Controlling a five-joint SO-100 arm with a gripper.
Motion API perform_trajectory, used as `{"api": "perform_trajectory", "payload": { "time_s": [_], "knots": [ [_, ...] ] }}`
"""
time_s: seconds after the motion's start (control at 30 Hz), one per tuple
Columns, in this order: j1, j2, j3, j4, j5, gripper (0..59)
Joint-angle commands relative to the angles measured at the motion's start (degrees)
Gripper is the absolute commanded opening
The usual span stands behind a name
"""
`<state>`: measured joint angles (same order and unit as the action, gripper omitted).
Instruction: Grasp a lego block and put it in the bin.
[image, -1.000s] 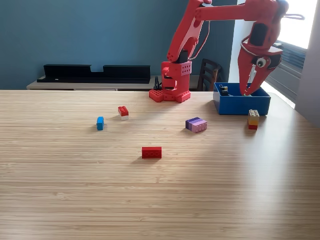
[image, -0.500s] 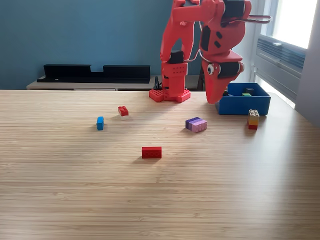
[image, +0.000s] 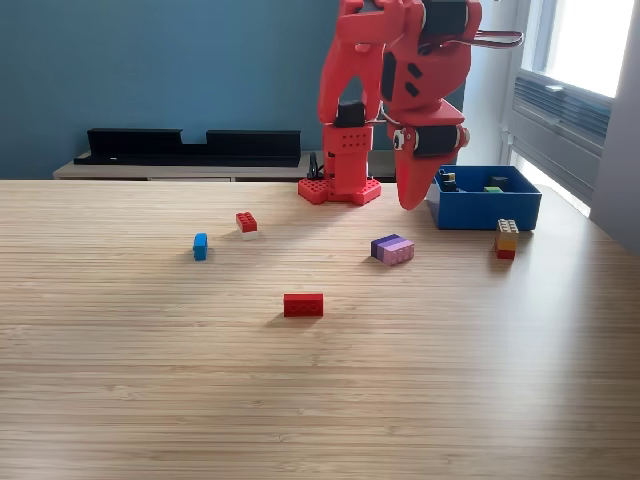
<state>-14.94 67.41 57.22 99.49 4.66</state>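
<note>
1. Your red arm (image: 385, 60) rises from its base (image: 340, 188) at the far edge of the tabletop (image: 300, 380), folded over so that the gripper (image: 410, 198) points down.
2. That gripper hangs above the tabletop, just to the exterior view's left of the bin (image: 484, 208), with its tip to the left of the bin's near-left corner as this camera sees it.
3. The jaws look drawn together into one narrow point, and there's no block between them that you can make out (from this angle you cannot tell for certain whether a slim gap is left).
4. The bin sits on the tabletop toward the exterior view's right, open top up, and small pieces show inside it: something dark near the left wall, something green further in.
5. Just beside the bin's front-right corner stands a small stack block (image: 507, 238), beige over orange over red.
6. The purple block (image: 393, 249) lies nearest the gripper, forward of it and slightly to the exterior view's left, not touched.
7. The red block (image: 303, 305) lies alone nearer the camera, well apart from the arm.
8. Out on the exterior view's left you've got a red-and-white block (image: 246, 224) and, near it, a little blue block (image: 200, 246) standing on end.
9. Behind the tabletop, a long black tray (image: 190, 146) rests on a low shelf against the blue wall (image: 150, 70).
</note>
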Motion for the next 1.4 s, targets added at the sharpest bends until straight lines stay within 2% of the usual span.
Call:
{"api": "perform_trajectory", "payload": {
  "time_s": [0.03,0.17,0.5,0.77,0.83,0.9,0.97,1.1,1.4],
  "knots": [
    [4.31,2.20,-4.75,2.64,-0.44,0.1],
    [11.60,2.11,-6.33,2.55,0.70,0.1],
    [35.68,1.41,-9.76,2.02,12.30,0.2],
    [48.25,1.23,-9.76,-1.93,18.63,1.5],
    [49.83,1.32,-9.49,-1.93,19.51,7.2],
    [51.59,1.32,-9.14,-1.93,20.04,17.0],
    [53.17,1.32,-8.17,-2.20,20.39,22.3],
    [55.11,1.85,-1.76,-5.45,20.48,26.3],
    [55.63,1.85,11.69,-13.45,20.39,27.0]
  ]
}}
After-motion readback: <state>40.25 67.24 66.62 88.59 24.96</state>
